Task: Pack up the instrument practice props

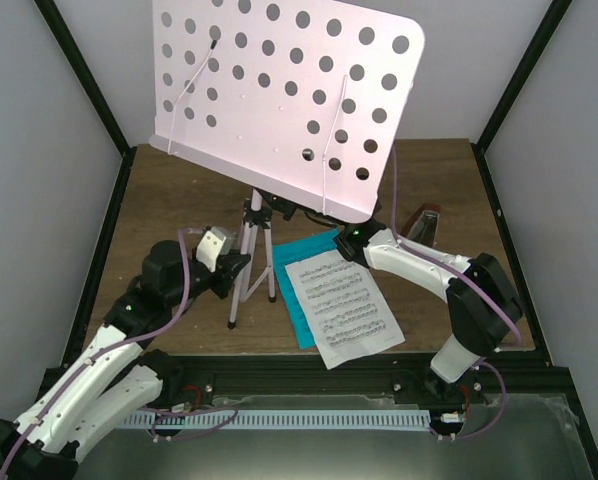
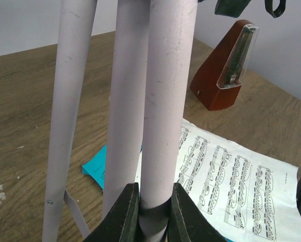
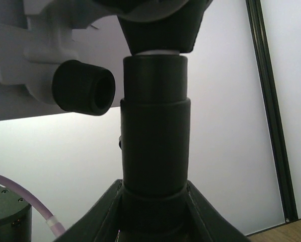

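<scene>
From overhead, the music stand point(image 1: 289, 90) rises between left claw point(image 1: 241, 266) and right claw point(image 1: 341, 238), with music sheets point(image 1: 344, 305) lying below the right one. At the left wrist, narrow jaws pinch one pink leg point(image 2: 165, 101). At the right wrist, jaws clamp the black stem point(image 3: 154, 141). I'd steady that stem while folding the legs.

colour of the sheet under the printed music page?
Cyan sheet, plain with no print visible; shows best in the top external view.

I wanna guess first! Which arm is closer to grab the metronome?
Right, probably. Both grip the stand, but the metronome stands close by the right gripper; the left gripper is farther off.
</scene>
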